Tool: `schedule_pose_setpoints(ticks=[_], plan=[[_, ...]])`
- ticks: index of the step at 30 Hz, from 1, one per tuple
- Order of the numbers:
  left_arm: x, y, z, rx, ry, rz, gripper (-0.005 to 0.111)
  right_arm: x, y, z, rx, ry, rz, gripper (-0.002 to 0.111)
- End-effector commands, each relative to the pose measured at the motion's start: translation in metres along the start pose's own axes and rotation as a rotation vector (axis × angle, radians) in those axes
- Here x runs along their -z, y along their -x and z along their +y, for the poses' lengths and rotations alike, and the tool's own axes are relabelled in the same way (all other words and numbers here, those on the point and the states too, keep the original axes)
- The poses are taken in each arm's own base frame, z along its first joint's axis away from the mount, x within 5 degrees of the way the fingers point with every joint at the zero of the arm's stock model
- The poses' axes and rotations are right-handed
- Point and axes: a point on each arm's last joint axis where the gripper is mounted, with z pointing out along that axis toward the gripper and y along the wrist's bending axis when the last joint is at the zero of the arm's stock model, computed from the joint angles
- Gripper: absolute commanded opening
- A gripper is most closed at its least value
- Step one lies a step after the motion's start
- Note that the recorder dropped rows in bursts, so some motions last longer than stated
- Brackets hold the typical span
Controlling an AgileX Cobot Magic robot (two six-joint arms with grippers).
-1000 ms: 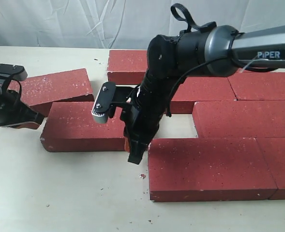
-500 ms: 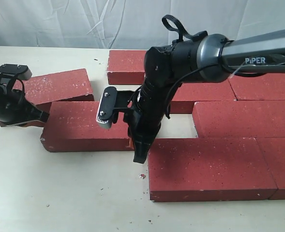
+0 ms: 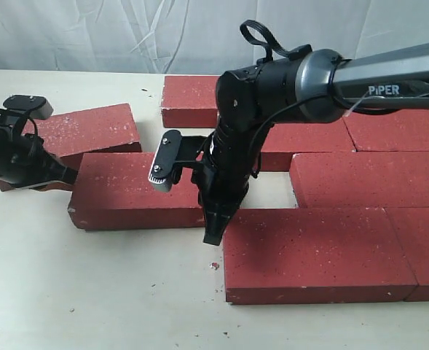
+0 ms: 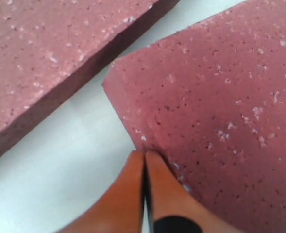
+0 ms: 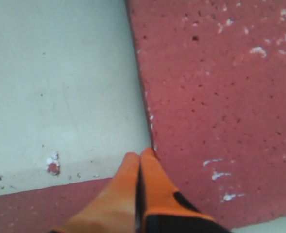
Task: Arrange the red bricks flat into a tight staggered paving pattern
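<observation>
Several red bricks lie flat in staggered rows at the right, among them a front brick (image 3: pixel 309 251) and a middle one (image 3: pixel 360 179). A loose red brick (image 3: pixel 138 191) lies left of them, with a small gap to the front brick. My left gripper (image 3: pixel 67 175) is shut and empty, and its tip (image 4: pixel 145 154) presses that brick's left end (image 4: pixel 220 107). My right gripper (image 3: pixel 213 235) is shut and empty, with its tip (image 5: pixel 140 155) at the loose brick's near right corner (image 5: pixel 220 97), beside the front brick (image 5: pixel 36 208).
Another red brick (image 3: pixel 90 130) lies askew behind the loose one and shows in the left wrist view (image 4: pixel 50 43). Small crumbs (image 3: pixel 214 266) sit on the beige table (image 3: pixel 90 292) in front of the right gripper. A white cloth hangs behind.
The loose brick has slid a little to the right with the left gripper pushing at its left end. The right gripper has shifted right along with it.
</observation>
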Motion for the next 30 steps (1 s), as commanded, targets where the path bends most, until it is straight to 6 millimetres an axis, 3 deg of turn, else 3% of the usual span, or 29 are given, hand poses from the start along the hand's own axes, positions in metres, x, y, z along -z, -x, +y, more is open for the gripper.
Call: schedule_pose_setpoints(ticks=[1,16,22,30], plan=[[0.0,0.002,-0.003,0.005,-0.03,-0.007,0.0,0.007,-0.001,-0.004,0.01,-0.034,0.006,-0.001],[0.0,0.002,-0.002,0.0,-0.012,-0.01,0.0,0.02,-0.008,0.003,0.014,0.009,0.083,-0.001],[0.0,0.001,0.0,-0.026,0.006,0.001,0.0,0.06,-0.009,0.004,-0.092,-0.057,-0.006,-0.001],[0.0,0.001,0.001,-0.03,0.017,0.001,0.0,0.089,-0.065,-0.029,-0.322,-0.208,-0.119,-0.001]])
